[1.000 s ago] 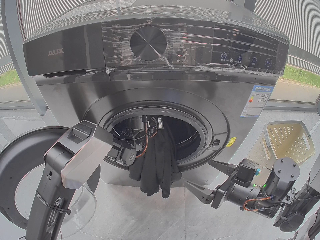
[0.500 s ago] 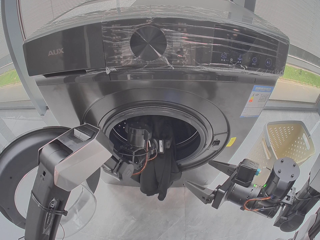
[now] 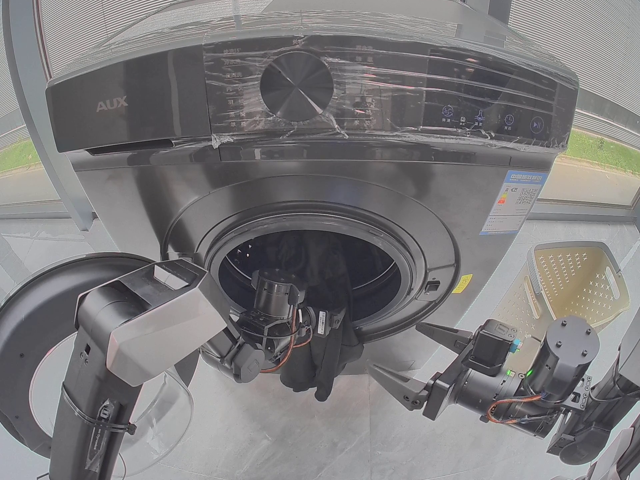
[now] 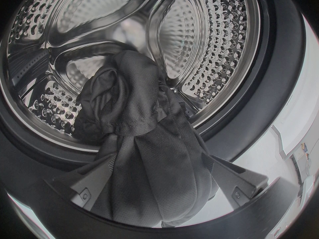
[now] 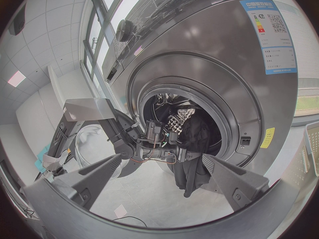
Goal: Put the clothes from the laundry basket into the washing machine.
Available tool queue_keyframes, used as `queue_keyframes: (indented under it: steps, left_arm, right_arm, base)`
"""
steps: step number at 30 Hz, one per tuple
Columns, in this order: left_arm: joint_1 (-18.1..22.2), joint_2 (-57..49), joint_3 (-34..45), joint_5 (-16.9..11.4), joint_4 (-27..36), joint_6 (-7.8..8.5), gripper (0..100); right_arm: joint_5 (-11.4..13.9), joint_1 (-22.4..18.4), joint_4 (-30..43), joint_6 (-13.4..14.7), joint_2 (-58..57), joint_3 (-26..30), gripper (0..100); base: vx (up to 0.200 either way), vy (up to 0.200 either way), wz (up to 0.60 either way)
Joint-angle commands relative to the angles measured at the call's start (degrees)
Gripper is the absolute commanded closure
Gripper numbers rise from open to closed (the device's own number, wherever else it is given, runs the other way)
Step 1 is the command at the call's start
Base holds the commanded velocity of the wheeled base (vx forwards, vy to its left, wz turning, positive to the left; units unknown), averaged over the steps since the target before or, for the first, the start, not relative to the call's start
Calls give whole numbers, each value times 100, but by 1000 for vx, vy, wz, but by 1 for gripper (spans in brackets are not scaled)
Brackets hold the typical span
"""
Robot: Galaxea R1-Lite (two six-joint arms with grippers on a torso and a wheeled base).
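Grey floor (image 3: pixel 300 435) lies under the washing machine (image 3: pixel 320 168). Black clothes (image 3: pixel 327 361) hang half out, between the left fingers (image 4: pixel 89 183), which seem spread wide. Right fingers (image 3: pixel 397 383), also wide, are farther.

On the dark grey metal washing machine (image 3: pixel 167 188) you see pale lettering (image 3: pixel 111 105) on the upper left front. White touch icons (image 3: pixel 490 120) sit on the glossy black control panel (image 3: pixel 400 95). There is also a blue-and-white label (image 3: pixel 513 201) with coloured bars and a square code, and a small yellow sticker (image 3: pixel 462 283) below that label.
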Motion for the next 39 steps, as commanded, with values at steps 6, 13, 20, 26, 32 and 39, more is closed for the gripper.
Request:
queue_keyframes:
  steps: [6, 13, 20, 26, 32, 39]
  left_arm:
    - [8, 351, -230, -12, -49, -11, 100]
    - [34, 342, -925, 23, -93, -222, 100]
    - [87, 500, -2208, 428, -102, -714, 100]
    - [113, 597, -2305, 560, -172, -714, 100]
    - [113, 623, -2252, 568, -277, -705, 0]
    - [8, 96, -1241, 428, -66, -661, 0]
  right_arm:
    - [0, -46, -10, -1, -15, -26, 0]
    - [0, -37, -10, -10, -15, -35, 0]
    - [0, -46, -1, -10, -32, -35, 0]
    - [0, -28, -1, -10, -23, -43, 0]
    - [0, -46, -10, -10, -32, -43, 0]
    - [0, -37, -1, -10, -32, -43, 0]
  base:
    - [0, 0, 0]
    - [0, 0, 0]
    - [0, 0, 0]
    - [0, 0, 0]
    - [0, 0, 0]
    - [0, 0, 0]
